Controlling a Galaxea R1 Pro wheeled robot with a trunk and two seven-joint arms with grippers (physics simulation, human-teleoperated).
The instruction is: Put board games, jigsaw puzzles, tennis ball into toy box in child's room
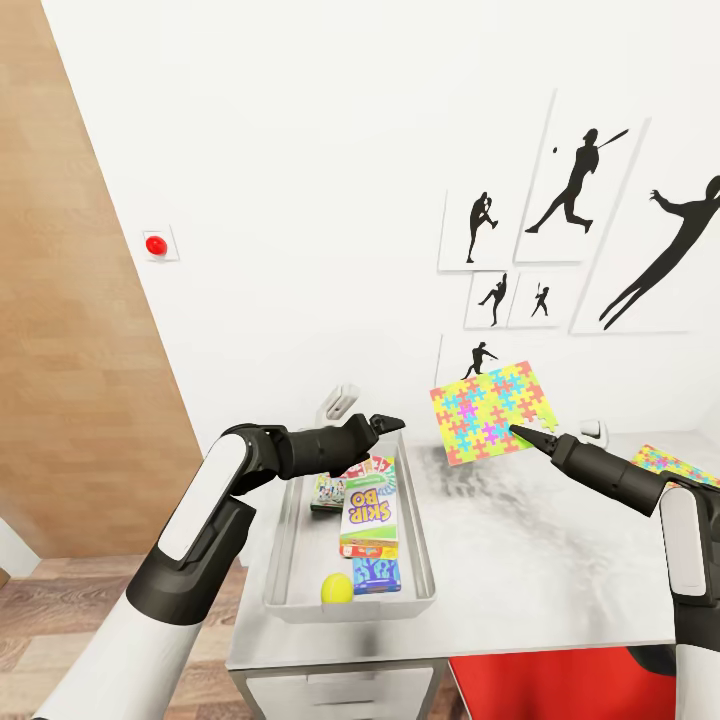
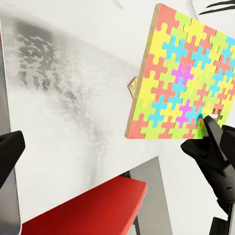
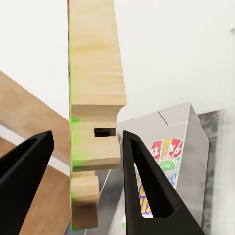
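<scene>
I am holding one jigsaw puzzle up in the air with my right end effector. It sits in the middle of the head view, a little to the right, above the table and in front of the white wall. The puzzle is tilted, with its bright yellow, pink, blue and green face turned toward me. In my right wrist view I see its thin wooden edge between my two black fingers. The fingers look apart on each side of it, and I cannot tell there if they touch it. In my left wrist view my right end effector meets the puzzle's lower corner.

The toy box is on the table in the lower middle of the head view, left of the lifted puzzle. Inside it lie the Skip-Bo game, a small blue game just below it, another game box partly hidden under my left arm, and the tennis ball near the front wall.

My left end effector hangs over the far end of the toy box, holding nothing. I cannot tell how wide it is.

The second jigsaw puzzle lies flat on the table at the right edge of the head view.
</scene>
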